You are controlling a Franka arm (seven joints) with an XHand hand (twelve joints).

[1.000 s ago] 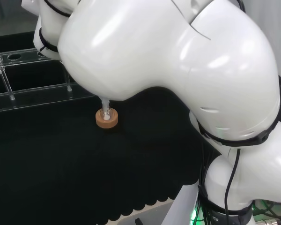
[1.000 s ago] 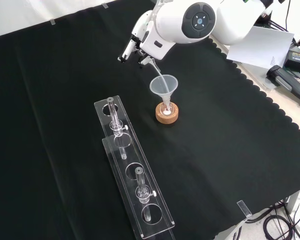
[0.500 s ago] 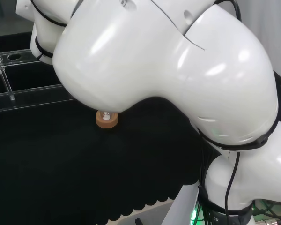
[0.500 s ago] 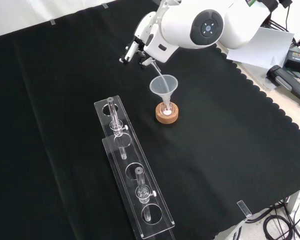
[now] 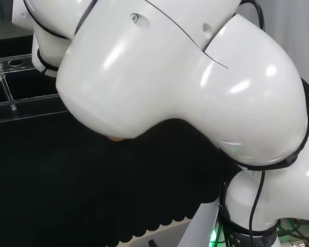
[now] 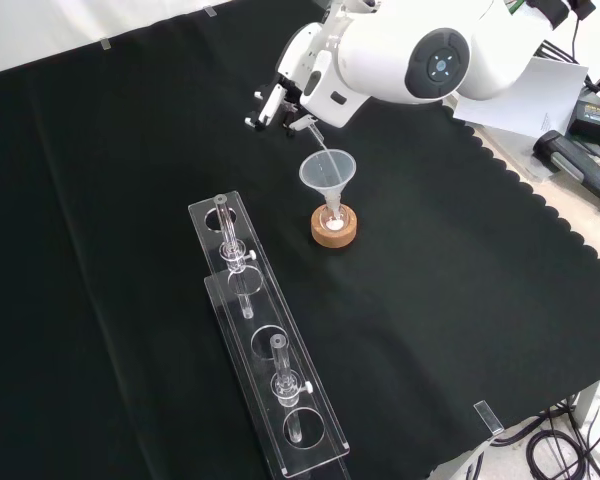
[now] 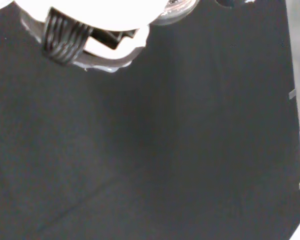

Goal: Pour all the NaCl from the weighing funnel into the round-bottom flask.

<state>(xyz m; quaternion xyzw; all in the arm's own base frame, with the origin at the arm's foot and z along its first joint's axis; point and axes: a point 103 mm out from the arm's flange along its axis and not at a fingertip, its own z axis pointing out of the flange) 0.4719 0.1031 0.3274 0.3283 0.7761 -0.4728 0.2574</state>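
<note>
Salt from the weighing funnel (image 6: pixel 315 143) is being tipped out at this moment, as far as can be judged: in the front view a thin clear spout is seen slanting down from the hand (image 6: pixel 292 92), in the upper middle of the frame, to the rim of a clear cone-shaped funnel (image 6: pixel 327 175) just below it. That cone funnel is stood in the neck of the round-bottom flask (image 6: pixel 332 217), which is seated on a cork ring (image 6: pixel 335 229) near the centre of the frame, on the black-clothed worktop (image 6: pixel 460 270); a small white patch, probably salt, is seen at the foot of the stem. The weighing funnel appears to be gripped by the hand, though how the fingers lie round it cannot be made out, as they are largely hidden by the arm's white link. In the head view only a sliver of the cork ring (image 5: pixel 115 138) is seen under the big white links. To the lower left of the flask in the front view, a clear rack (image 6: pixel 265 335) with glass pieces is left untouched. The pouring step is judged to be under way. For the next move, the tilt would need to be steepened with the spout kept over the cone's mouth, so that any remaining grains are shed without the cone funnel being knocked.
</note>
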